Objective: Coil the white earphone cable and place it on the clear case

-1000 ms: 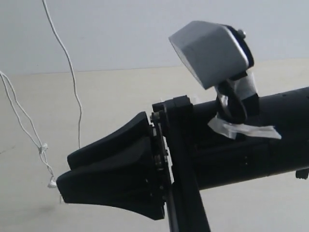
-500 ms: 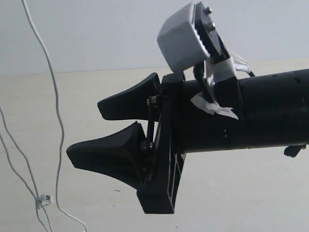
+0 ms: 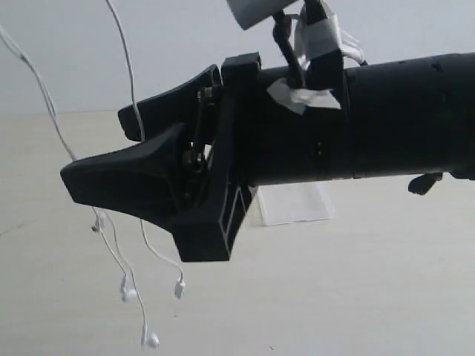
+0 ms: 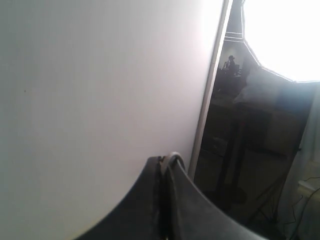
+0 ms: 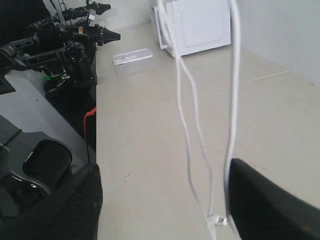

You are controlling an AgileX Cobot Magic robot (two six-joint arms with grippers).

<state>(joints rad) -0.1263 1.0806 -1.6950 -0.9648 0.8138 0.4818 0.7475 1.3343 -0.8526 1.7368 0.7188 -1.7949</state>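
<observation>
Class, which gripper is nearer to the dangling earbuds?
Right. The right gripper is open just above the earbuds; the left gripper, shut, lies outside the exterior view; its camera shows no earbuds.

This looks like a robotics lab or recording room. In the right wrist view, more black robot arms [image 5: 62, 37] sit on a grey bench [image 5: 30, 100] beside the long edge of a beige table [image 5: 150, 150], and a white box [image 5: 197, 22] stands at the table's far end. The left wrist view shows a plain white panel [image 4: 100, 100]. Past it is a dim space with dark stands [image 4: 237, 160] under a glaring lamp [image 4: 285, 35].
</observation>
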